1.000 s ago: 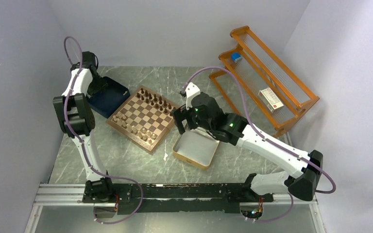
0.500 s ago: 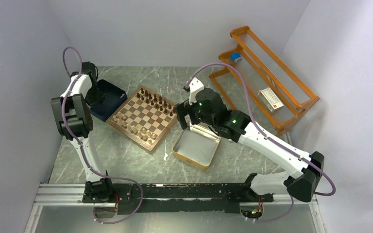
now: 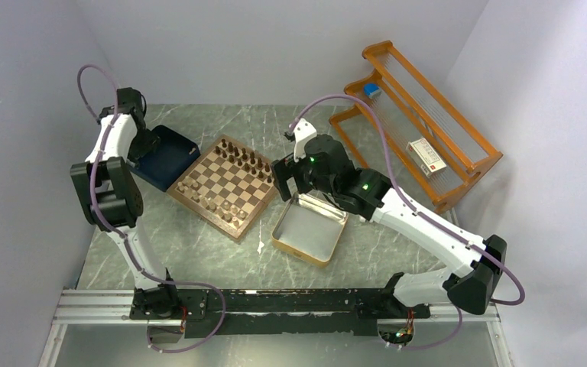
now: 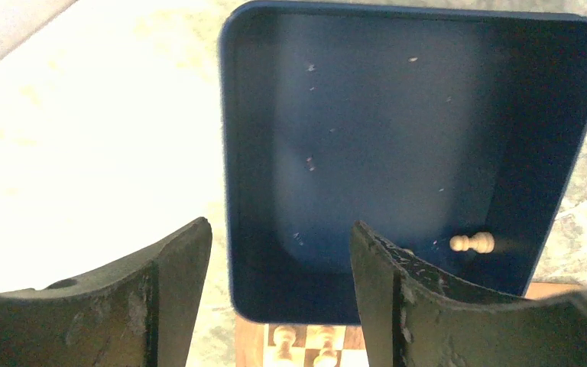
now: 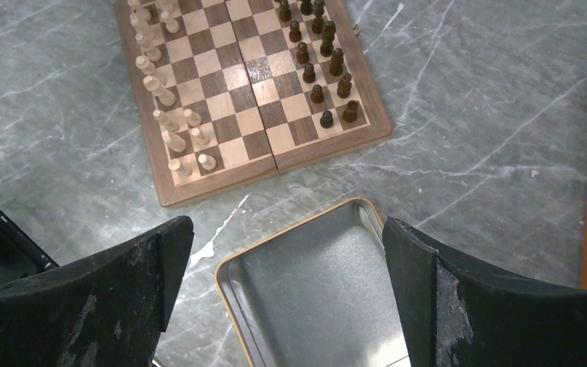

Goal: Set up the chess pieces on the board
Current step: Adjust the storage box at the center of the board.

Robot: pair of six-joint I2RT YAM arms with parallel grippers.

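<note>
The board (image 3: 225, 186) lies mid-table, with dark chess pieces (image 3: 243, 157) along its far right side and pale ones (image 3: 215, 205) along its near left side. The right wrist view shows the board (image 5: 237, 84) with both rows, dark (image 5: 317, 53) and pale (image 5: 164, 99). One pale pawn (image 4: 472, 243) lies on its side in the navy tray (image 4: 224, 153). My left gripper (image 4: 279, 228) is open and empty above the tray's left edge. My right gripper (image 5: 284, 224) is open and empty above the empty silver tin (image 5: 329, 283).
The navy tray (image 3: 170, 157) sits left of the board and the tin (image 3: 302, 258) to its right, near the front. An orange wooden rack (image 3: 420, 115) holding small boxes stands at the back right. A small white scrap (image 3: 261, 246) lies by the tin. Walls close in both sides.
My left arm has swung slightly towards the front and to the left, its gripper staying over the navy tray. My right gripper has risen and shifted slightly towards the tin's far end by the board.
</note>
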